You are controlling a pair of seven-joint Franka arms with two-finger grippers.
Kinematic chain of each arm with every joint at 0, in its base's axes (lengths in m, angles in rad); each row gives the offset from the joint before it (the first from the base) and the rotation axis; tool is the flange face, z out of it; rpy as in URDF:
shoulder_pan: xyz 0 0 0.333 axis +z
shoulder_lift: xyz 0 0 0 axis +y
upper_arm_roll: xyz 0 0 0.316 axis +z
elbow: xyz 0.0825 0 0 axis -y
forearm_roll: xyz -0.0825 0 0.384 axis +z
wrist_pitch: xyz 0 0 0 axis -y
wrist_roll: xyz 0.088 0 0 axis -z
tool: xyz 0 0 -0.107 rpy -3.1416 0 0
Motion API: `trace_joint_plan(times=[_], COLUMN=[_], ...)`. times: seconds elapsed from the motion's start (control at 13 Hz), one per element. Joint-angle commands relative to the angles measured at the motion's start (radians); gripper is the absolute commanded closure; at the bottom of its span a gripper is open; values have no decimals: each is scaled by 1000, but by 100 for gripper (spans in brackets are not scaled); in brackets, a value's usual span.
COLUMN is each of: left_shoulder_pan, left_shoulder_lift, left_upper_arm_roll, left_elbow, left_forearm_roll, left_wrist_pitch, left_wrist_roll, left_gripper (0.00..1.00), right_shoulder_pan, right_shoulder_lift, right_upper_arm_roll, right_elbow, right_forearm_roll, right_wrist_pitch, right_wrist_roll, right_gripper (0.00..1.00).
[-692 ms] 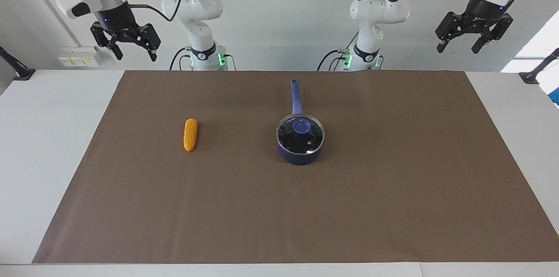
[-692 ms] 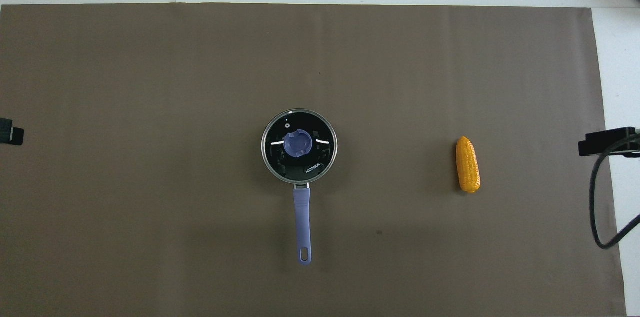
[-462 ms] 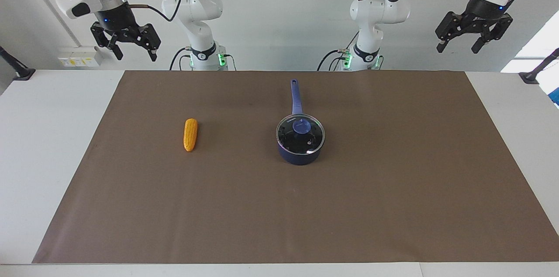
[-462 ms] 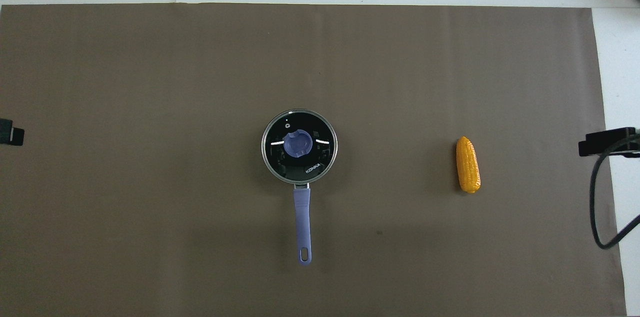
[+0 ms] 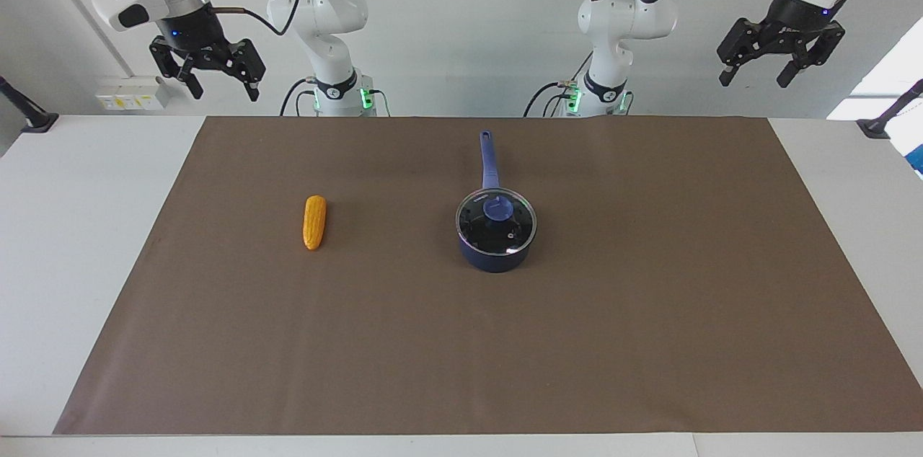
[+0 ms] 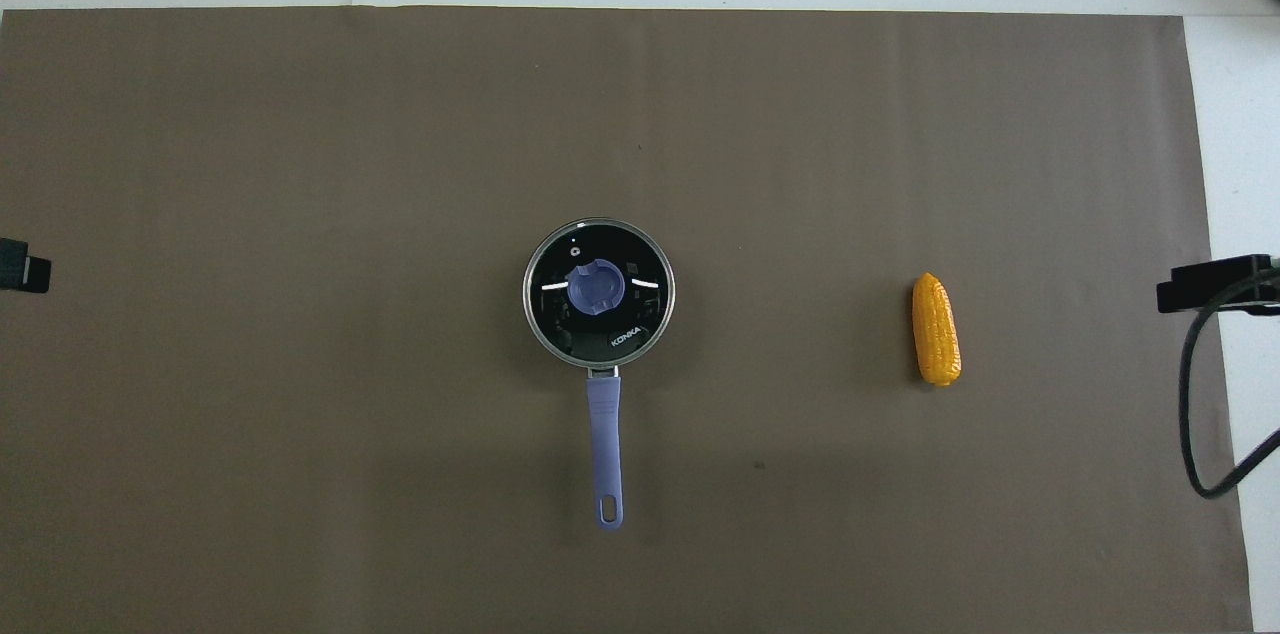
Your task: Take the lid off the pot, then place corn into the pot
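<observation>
The navy pot (image 5: 496, 255) (image 6: 545, 339) stands mid-table, its long handle (image 5: 489, 158) (image 6: 606, 449) pointing toward the robots. The glass lid (image 5: 513, 232) (image 6: 640, 319) with a blue knob (image 5: 498, 208) (image 6: 596, 287) sits on the pot. The yellow-orange corn (image 5: 314, 222) (image 6: 936, 330) lies on the mat toward the right arm's end. My right gripper (image 5: 223, 81) is open, raised high at its end of the table. My left gripper (image 5: 753, 73) is open, raised high at its own end. Both are far from the pot and corn.
A brown mat (image 5: 649, 313) (image 6: 300, 164) covers most of the white table (image 5: 72, 226). The two arm bases (image 5: 339, 93) stand at the table's edge nearest the robots. A black cable (image 6: 1200, 394) hangs at the right arm's end.
The left gripper has barely moved. The pot, lid, corn and right arm have not moved.
</observation>
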Motion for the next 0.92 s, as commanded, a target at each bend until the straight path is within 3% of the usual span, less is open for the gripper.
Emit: trace_joint_plan(times=[0.0,0.85], left_shoulder_pan=[-5,-17], left_shoulder_lift=[-17,-15], left_upper_arm_roll=[5,2], left_elbow=[-15,-23], left_forearm_roll=[11,10], left_wrist_pitch=[-13,41], left_wrist_roll=[-9,-9], left_gripper=[0,0], right_shoulder_pan=[-15,-18], right_shoulder_lift=[-16,-21], right_upper_arm_roll=[9,4], right_elbow=[-20,-24], right_forearm_roll=[-2,-2], right_wrist_pitch=[0,-10], right_wrist_roll=[-10,-10], right_gripper=[0,0])
